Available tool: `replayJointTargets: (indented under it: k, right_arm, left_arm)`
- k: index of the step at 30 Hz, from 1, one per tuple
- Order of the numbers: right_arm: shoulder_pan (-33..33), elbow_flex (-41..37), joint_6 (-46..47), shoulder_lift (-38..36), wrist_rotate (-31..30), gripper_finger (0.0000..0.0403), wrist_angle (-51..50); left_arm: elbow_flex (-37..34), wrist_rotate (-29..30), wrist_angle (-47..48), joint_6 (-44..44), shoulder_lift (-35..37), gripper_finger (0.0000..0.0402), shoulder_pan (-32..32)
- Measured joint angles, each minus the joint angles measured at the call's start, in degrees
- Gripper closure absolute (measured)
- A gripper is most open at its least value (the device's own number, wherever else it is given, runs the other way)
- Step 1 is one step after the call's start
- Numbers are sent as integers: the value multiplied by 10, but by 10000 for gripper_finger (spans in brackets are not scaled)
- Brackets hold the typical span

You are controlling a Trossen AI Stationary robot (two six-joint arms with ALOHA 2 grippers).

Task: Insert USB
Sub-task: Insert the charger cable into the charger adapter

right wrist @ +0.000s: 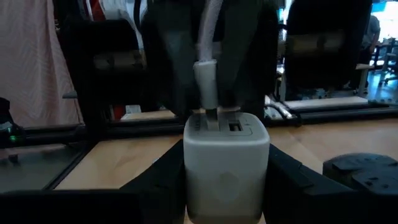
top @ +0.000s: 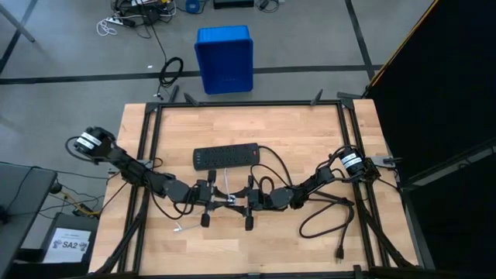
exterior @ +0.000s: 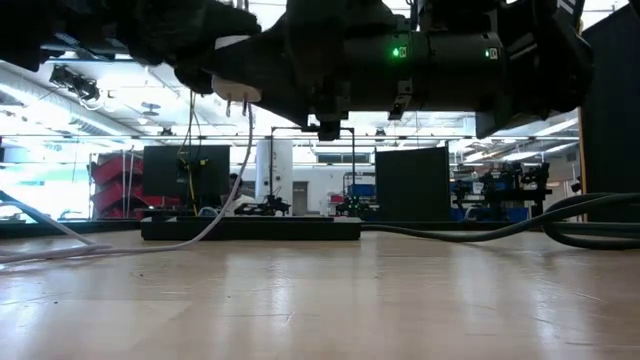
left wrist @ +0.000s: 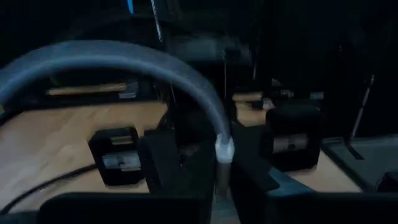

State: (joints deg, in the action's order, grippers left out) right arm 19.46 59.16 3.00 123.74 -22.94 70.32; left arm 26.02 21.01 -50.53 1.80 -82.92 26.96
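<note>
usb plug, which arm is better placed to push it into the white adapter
Left, probably. The left gripper holds the USB by its plug, right at a port on the white adapter, which the right gripper clamps steady, so the right arm should just hold.

— Where's the top one looking from?

— Straight down over the wooden table [top: 310, 147]; it takes in both arms and the floor beyond.

— And the low one?

— At tabletop level, facing across the boards to the power strip [exterior: 250, 228] and the room behind.

— The wrist cameras?

— Very close in, facing each other. The right one fills with the white adapter [right wrist: 226, 158]; both catch the USB [left wrist: 224, 148] plug between the two arms.
</note>
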Motion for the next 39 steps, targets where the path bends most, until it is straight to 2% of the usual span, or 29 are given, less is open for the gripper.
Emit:
replayJointTargets:
  k: [22, 39]
  right_arm:
    - [0, 0, 1, 0, -4, 285, -1]
    - [-1, 0, 4, 0, -14, 285, -11]
  left_arm:
    - [0, 10, 0, 10, 0, 354, 0]
    - [0, 28, 1, 13, 0, 260, 1]
